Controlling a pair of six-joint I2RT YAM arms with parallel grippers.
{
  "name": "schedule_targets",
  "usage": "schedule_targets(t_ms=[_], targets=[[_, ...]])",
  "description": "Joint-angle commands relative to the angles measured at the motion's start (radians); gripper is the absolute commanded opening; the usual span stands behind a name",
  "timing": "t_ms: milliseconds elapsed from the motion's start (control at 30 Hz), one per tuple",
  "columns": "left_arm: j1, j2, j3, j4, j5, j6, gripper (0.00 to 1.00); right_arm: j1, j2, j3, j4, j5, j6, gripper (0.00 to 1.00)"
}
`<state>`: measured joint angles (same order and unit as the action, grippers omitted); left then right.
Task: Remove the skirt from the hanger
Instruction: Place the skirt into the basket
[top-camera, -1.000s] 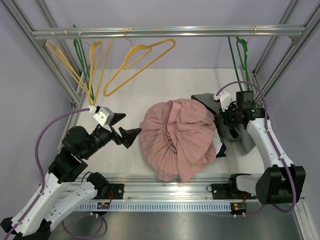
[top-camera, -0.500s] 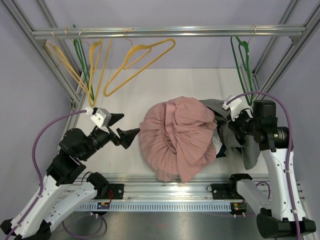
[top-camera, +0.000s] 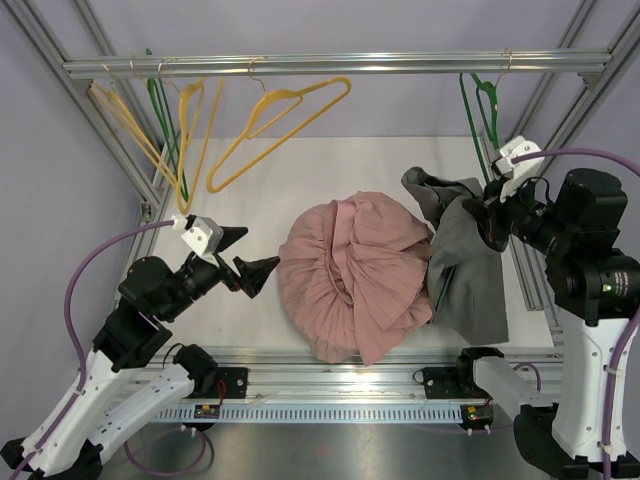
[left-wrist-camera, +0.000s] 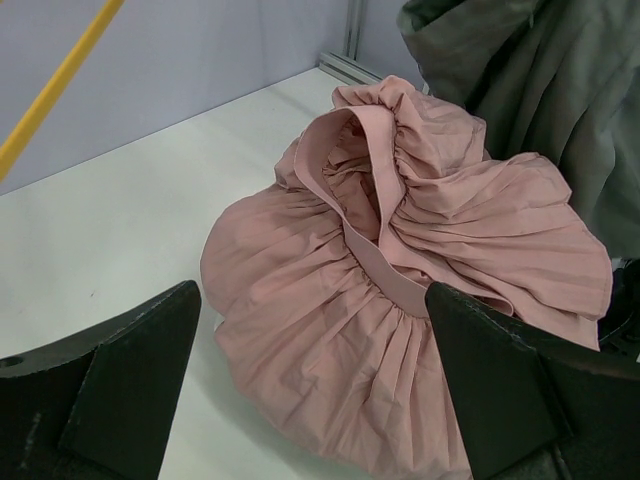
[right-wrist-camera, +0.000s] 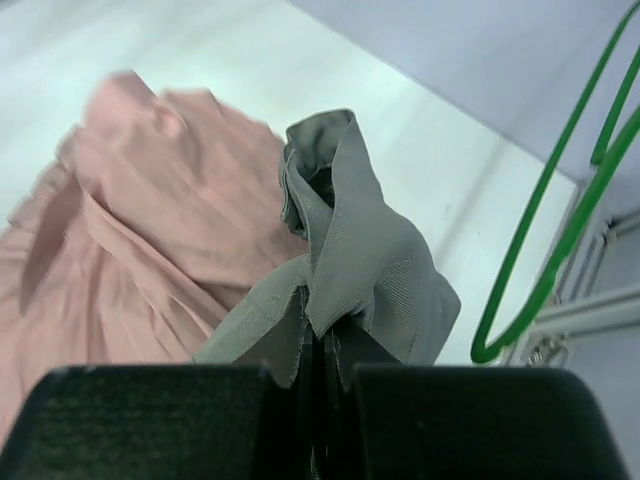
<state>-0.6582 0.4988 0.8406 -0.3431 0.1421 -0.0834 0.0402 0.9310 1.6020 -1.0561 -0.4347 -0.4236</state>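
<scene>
A grey skirt (top-camera: 465, 265) hangs from my right gripper (top-camera: 492, 215), which is shut on a bunched fold at its top and holds it above the table's right side. In the right wrist view the grey cloth (right-wrist-camera: 370, 260) is pinched between the closed jaws of the right gripper (right-wrist-camera: 322, 365). An empty green hanger (top-camera: 482, 110) hangs from the rail just behind, also in the right wrist view (right-wrist-camera: 560, 230). A pink pleated skirt (top-camera: 355, 275) lies heaped mid-table. My left gripper (top-camera: 254, 255) is open and empty just left of the pink skirt (left-wrist-camera: 400, 270).
A metal rail (top-camera: 330, 65) crosses the back. Yellow hangers (top-camera: 280, 120) and a green hanger (top-camera: 165, 130) hang from its left part. Frame posts stand at both sides. The grey skirt's lower edge hangs near the front right of the table.
My right arm has risen, lifting the grey skirt off the table so it now hangs free beside the pink skirt. The left arm has barely moved.
</scene>
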Motion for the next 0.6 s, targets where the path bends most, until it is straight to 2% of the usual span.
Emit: schedule_targets(t_ms=[0, 333, 433, 567], targets=[[0.0, -0.013, 0.002, 0.041, -0.015, 0.005, 0.99, 0.003, 0.06, 0.127, 0.116, -0.134, 0.092, 0.0], [0.0, -0.019, 0.009, 0.041, -0.024, 0.007, 0.99, 0.004, 0.294, 0.565, 0.238, -0.354, 0.308, 0.0], [0.0, -0.022, 0.012, 0.041, -0.029, 0.007, 0.99, 0.003, 0.376, 0.694, 0.3, -0.429, 0.411, 0.0], [0.0, -0.034, 0.018, 0.029, -0.036, 0.004, 0.99, 0.009, 0.442, 0.754, 0.482, -0.528, 0.633, 0.0]])
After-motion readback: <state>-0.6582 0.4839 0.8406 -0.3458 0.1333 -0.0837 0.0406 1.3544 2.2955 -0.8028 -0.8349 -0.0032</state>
